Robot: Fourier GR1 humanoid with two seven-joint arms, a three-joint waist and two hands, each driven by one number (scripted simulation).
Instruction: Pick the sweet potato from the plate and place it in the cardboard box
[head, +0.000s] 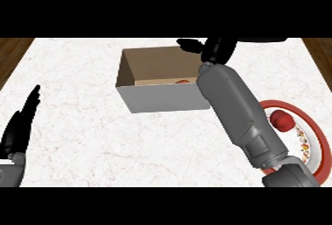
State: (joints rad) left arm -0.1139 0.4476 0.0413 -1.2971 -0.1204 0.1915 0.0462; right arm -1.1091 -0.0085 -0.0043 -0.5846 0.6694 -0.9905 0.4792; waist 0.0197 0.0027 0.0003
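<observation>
What seems to be the sweet potato (183,81), one orange sliver, lies inside the one cardboard box (162,99), just below the right robot hand (217,48) and on its robot-ward side. I cannot tell how wide that hand is, and the potato's long axis is hidden. The left robot hand (18,127) rests open, well apart on the bench. One plate (292,105) holds one red round thing (282,119).

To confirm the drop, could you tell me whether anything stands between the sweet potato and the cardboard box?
Nothing visible does. The right hand hangs over the far right corner of the open brown cardboard box, and an orange-red piece, likely the sweet potato, already lies on its floor.
</observation>
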